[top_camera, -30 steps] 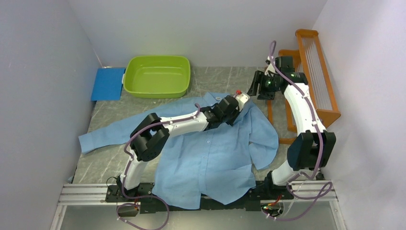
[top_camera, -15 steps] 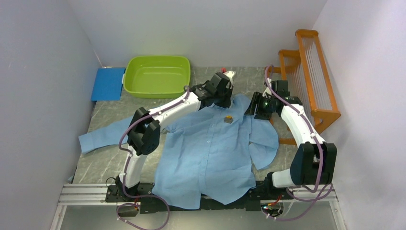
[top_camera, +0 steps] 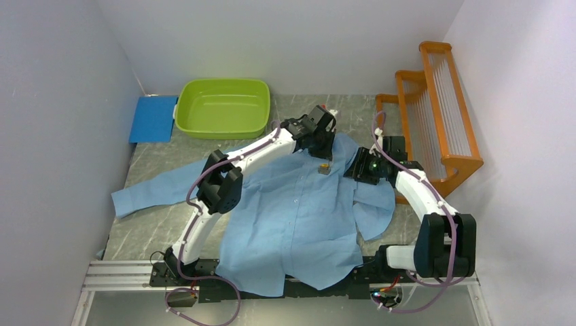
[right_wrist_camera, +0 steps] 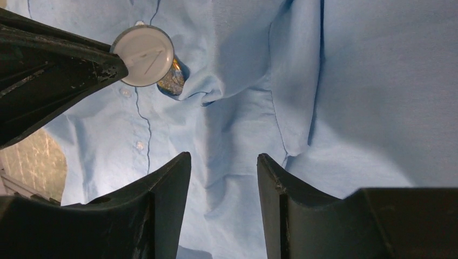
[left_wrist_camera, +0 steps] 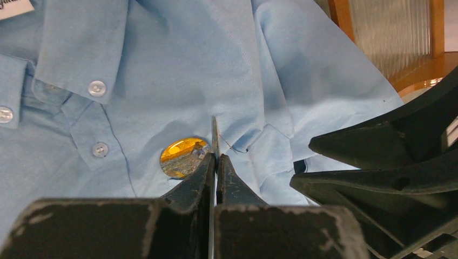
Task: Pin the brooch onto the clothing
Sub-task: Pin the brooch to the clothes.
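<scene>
Left wrist, brooch on blue shirt

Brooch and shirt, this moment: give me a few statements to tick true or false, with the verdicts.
1. The brooch lies on the shirt, beside the row of buttons. True.
2. The brooch sits in the green tub. False: the tub is empty.
3. The left fingers are shut on a thin white disc. True.
4. The right fingers clamp a fold of the shirt. False: they stand apart with nothing gripped between them.
5. The shirt hangs on the orange rack. False: it lies spread on the table, and the rack is bare.
</scene>
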Action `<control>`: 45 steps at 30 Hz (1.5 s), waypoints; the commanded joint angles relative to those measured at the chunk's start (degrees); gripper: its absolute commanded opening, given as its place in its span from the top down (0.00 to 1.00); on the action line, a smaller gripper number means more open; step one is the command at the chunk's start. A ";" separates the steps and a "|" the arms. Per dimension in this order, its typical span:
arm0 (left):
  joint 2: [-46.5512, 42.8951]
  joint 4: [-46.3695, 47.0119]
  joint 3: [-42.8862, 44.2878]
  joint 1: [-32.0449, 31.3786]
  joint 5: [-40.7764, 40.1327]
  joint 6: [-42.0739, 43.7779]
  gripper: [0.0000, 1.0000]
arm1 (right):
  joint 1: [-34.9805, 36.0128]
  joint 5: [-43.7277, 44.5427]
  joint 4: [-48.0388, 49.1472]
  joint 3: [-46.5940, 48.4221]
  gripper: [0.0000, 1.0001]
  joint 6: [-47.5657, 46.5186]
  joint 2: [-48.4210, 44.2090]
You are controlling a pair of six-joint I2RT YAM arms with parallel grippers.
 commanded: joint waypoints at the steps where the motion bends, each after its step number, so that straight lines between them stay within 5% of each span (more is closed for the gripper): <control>1: 1.16 -2.33 4.71 0.13 3.02 -3.33 0.97 | 0.03 -2.69 9.33 -2.40 0.49 1.83 -1.29; 9: 2.33 -1.90 4.93 1.56 7.63 -5.91 0.98 | 0.03 -6.58 14.38 -4.48 0.56 2.69 1.88; 26: -4.81 13.98 -10.07 6.77 24.13 -10.90 0.97 | 0.03 -8.01 17.39 -4.10 0.62 3.08 6.06; 45: 3.66 -2.92 6.07 4.72 10.94 -5.61 0.97 | -1.46 -4.56 15.09 6.50 0.58 2.27 12.47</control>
